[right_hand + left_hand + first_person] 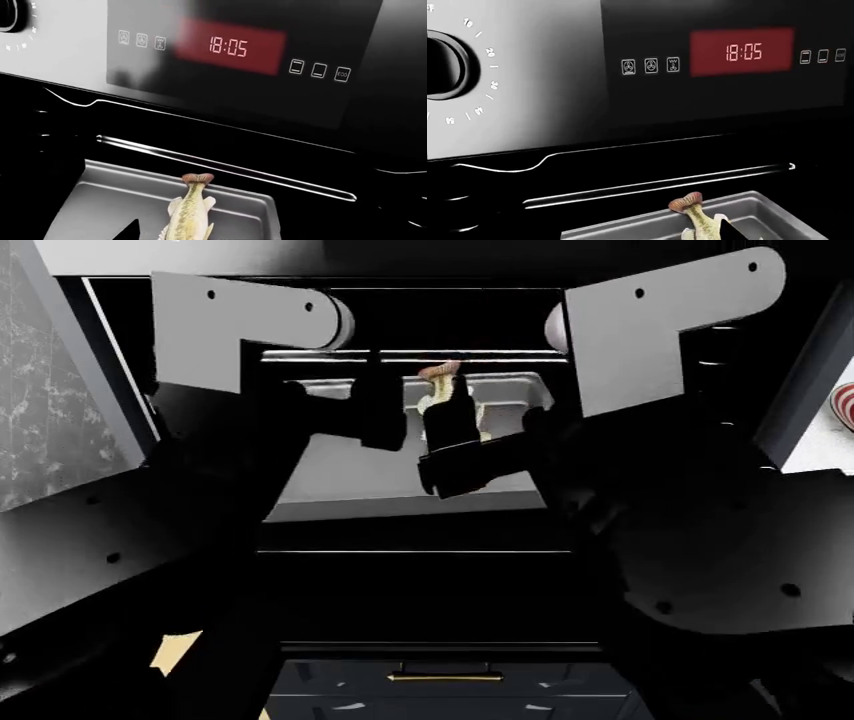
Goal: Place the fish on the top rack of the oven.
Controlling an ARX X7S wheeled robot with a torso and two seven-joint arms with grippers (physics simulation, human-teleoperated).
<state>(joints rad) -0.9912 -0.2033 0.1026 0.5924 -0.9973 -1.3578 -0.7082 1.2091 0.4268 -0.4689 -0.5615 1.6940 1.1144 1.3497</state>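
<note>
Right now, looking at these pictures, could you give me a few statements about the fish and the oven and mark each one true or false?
1. The oven's red display reads 18:05. True.
2. The fish is above a grey metal tray. True.
3. The fish's tail points away from the oven. False: its pinkish tail points toward the oven, just short of the bright bar of the top rack.
4. The fish lies on a red-striped plate. False: it is over the tray; a red-striped object only peeks in at the head view's right edge.
5. A round timer dial sits beside the display panel. True.
</note>
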